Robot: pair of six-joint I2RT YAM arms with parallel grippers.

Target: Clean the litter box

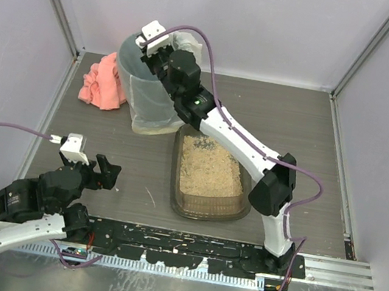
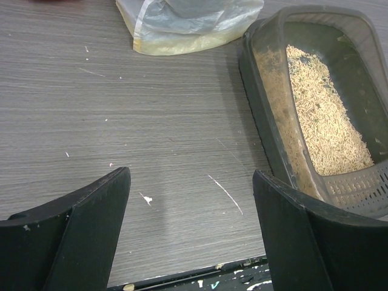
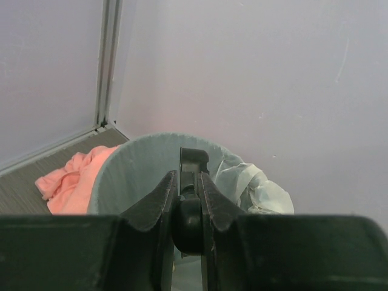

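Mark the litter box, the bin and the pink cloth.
litter box (image 1: 206, 209): top view, on its near wall.
bin (image 1: 141, 99): top view, on its lined side wall.
pink cloth (image 1: 104, 84): top view, on the middle of its folds.

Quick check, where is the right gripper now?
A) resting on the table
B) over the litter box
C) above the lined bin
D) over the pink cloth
C: the right gripper, shut on a black handle, hangs over the open mouth of the bin.
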